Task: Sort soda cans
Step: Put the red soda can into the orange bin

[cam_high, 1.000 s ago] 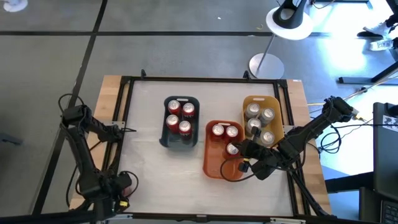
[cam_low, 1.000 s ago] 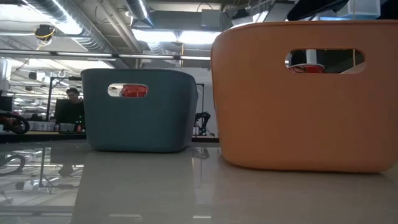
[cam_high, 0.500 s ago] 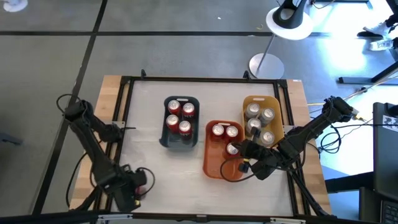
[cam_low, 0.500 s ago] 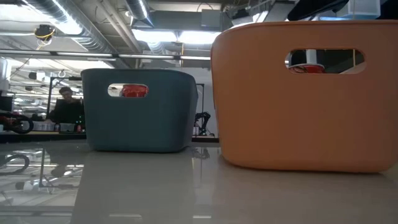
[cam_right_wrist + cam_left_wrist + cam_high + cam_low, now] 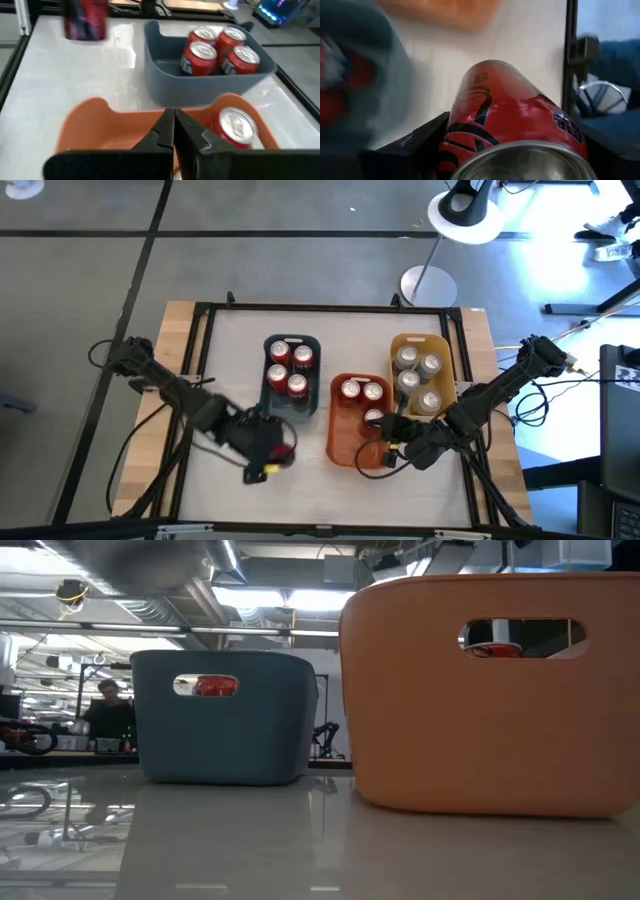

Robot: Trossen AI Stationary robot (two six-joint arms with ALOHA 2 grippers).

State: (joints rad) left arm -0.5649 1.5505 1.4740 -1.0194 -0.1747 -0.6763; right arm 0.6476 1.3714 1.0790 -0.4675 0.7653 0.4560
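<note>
My left gripper (image 5: 268,460) hangs over the table just near of the blue-grey bin (image 5: 291,409) and is shut on a red soda can (image 5: 515,107). The same can shows in the right wrist view (image 5: 85,22). The blue-grey bin holds four red cans (image 5: 290,368). The orange bin (image 5: 345,450) holds three red cans (image 5: 362,392). Several silver cans (image 5: 417,378) stand in the yellow bin (image 5: 418,341). My right gripper (image 5: 174,125) is shut and empty above the near end of the orange bin, beside a red can (image 5: 234,127). My left gripper pinches the red can by its side wall (image 5: 470,115), one finger (image 5: 422,140) on each side. The fingers lie along the can, whose silver end (image 5: 520,162) faces the wrist. The can is lifted clear of the table and stands about upright below the gripper.
A black frame rail (image 5: 200,340) runs round the table. A lamp base (image 5: 428,284) stands beyond the far edge. Bare tabletop (image 5: 230,360) lies left of the blue-grey bin. A person (image 5: 105,705) sits in the room behind.
My left arm has swung fast from the near-left corner toward the table's middle, carrying the red can up close to the near end of the blue-grey bin. My right gripper has drawn back a little toward the near edge, off the nearest red can in the orange bin.
</note>
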